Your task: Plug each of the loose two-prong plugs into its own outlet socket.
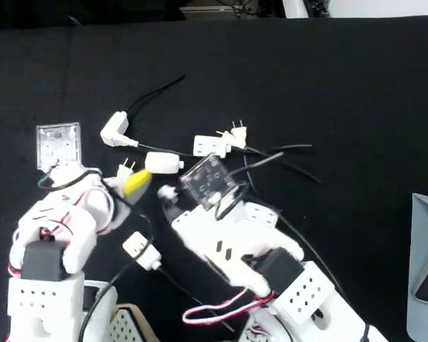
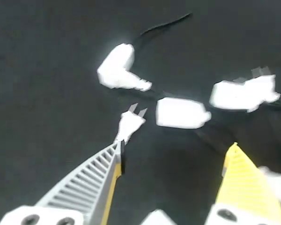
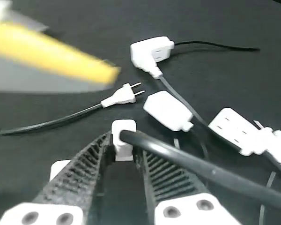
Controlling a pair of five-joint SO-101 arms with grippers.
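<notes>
The right gripper [image 3: 123, 149] is clamping the held plug [image 3: 123, 136] by its white body, with the thick cord [image 3: 192, 164] running back across its fingers. The prongs are hidden, so I cannot tell which way they are facing, and pushing toward a socket without knowing that is risking a bent prong or a miss. The left gripper [image 2: 176, 146] is hanging open well above the desk [image 1: 342, 92]. The loose plug [image 2: 130, 123] is lying flat just past its grey fingertip [image 2: 113, 154], well off the middle of the gap, with its prongs turned roughly toward the socket [image 2: 180, 112] near it. If the gripper comes down and closes like this, the grey finger is likely to shove the plug sideways, or pinch only its cord end, rather than seat on the body. The socket is lying loose, so an insertion push is likely to slide it away unless the other arm is bracing it. The two grippers are working close together, and the yellow finger [image 3: 51, 58] is sitting just beyond the right gripper, so a collision is a real hazard. Cords are crossing around the angled plug [image 2: 117, 70], so any lift could be dragging neighbours along.
</notes>
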